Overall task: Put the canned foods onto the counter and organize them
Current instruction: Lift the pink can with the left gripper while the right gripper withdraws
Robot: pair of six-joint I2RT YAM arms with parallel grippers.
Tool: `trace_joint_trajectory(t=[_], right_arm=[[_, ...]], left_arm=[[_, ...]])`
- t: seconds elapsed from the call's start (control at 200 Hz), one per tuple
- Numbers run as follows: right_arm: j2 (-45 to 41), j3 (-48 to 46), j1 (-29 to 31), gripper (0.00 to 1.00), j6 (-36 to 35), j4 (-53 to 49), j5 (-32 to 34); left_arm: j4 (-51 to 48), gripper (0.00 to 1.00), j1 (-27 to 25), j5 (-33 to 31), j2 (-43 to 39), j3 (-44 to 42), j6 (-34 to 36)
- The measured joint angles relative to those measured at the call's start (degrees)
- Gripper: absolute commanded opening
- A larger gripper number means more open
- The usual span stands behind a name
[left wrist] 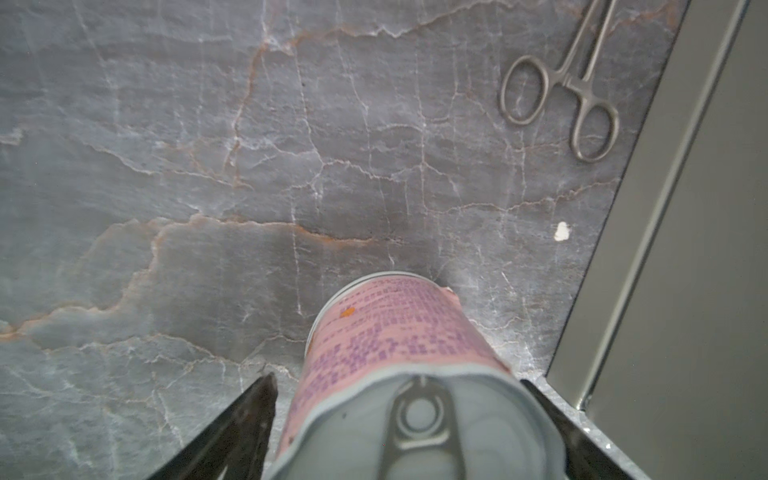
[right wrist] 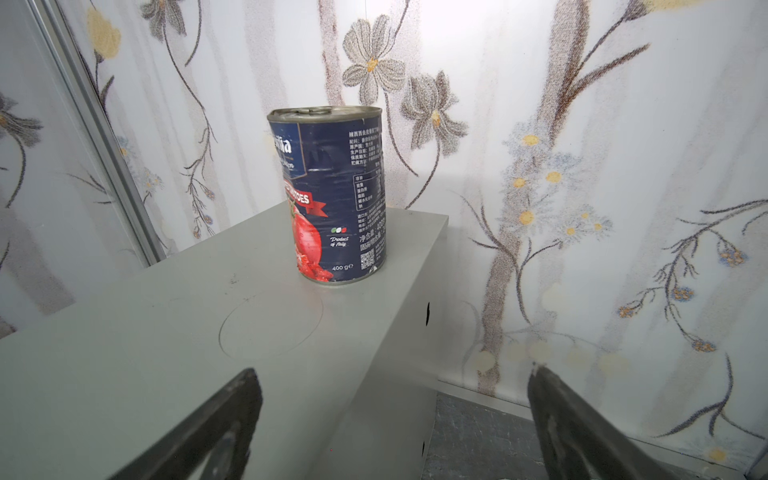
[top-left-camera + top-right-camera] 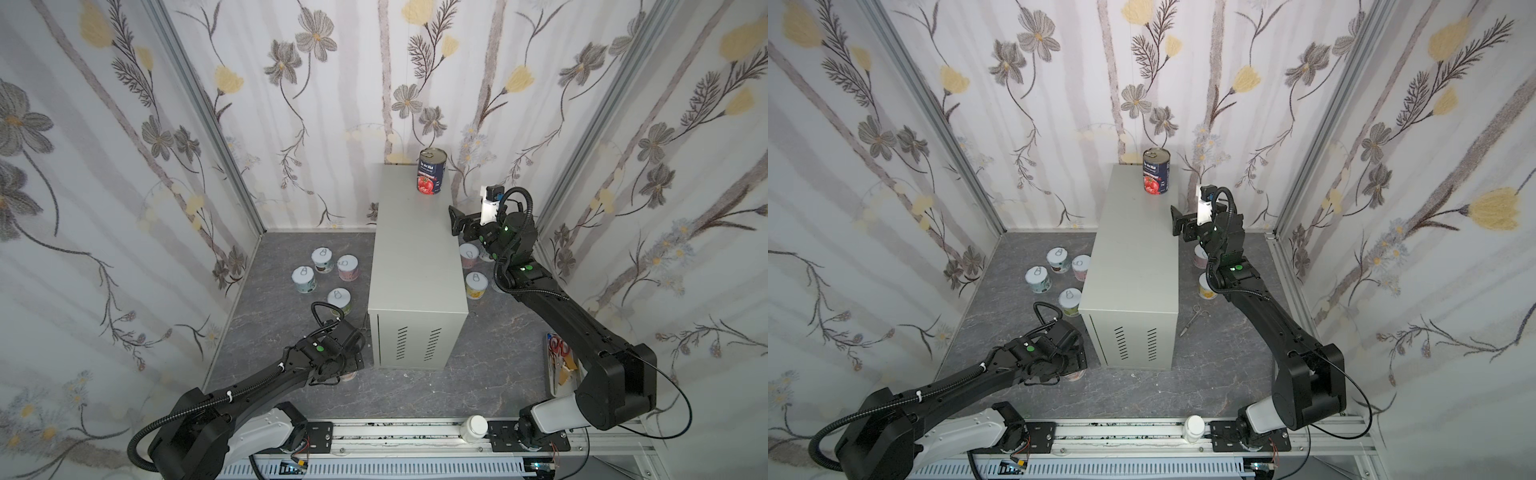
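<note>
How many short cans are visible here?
7 short cans: four left of the counter, two right of it, one inside the left gripper. The right arm may hide more.

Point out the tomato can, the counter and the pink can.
tomato can (image 3: 431,176): a top view, on its label.
counter (image 3: 415,266): a top view, on its bare top.
pink can (image 1: 395,332): left wrist view, on its label.

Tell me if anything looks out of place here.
Yes: metal forceps lie on the floor beside the counter; a surgical tool looks odd in a food-sorting scene.
</note>
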Motion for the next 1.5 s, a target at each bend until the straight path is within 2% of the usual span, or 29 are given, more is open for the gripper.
trace_joint_trajectory(t=[0.135,0.48,0.57,0.63,0.819,1.049,1.359,1.504], right_arm=[[0.11,-0.11,-0.96,1.0,0.9,0.33,0.02],[0.22,-1.29,-2.27,1.0,1.16,-1.44,-0.52],[0.22,-1.6,-3.17,0.99,1.27,-1.88,-0.83],[0.22,-1.57,-4.09,0.96,2.56,-1.9,-2.03],[0.22,1.25,-5.66,0.95,5.16,-1.81,-6.08],[0.68,4.28,-5.77,0.91,5.7,-2.03,-9.94],[-0.92,4.31,-5.81,0.92,6.1,-2.84,-12.46],[-1.62,4.33,-5.79,0.89,6.32,-2.89,-12.52]], left_arm=[[0.87,0.67,-0.02,-0.94,0.0,-1.01,-0.61],[2.23,0.49,-0.07,-3.26,-0.04,-1.18,-0.94],[-0.24,0.48,0.2,-3.21,-0.37,0.24,-0.92],[-2.45,0.48,0.61,-3.21,-1.31,1.9,-1.01],[-10.91,0.48,3.3,-7.21,-1.53,13.86,-0.13],[-16.7,0.48,9.86,-10.69,-0.46,26.82,5.01],[-20.48,0.48,13.75,-15.78,8.72,51.21,17.07],[-22.05,0.47,13.92,-17.42,12.59,59.23,23.41]])
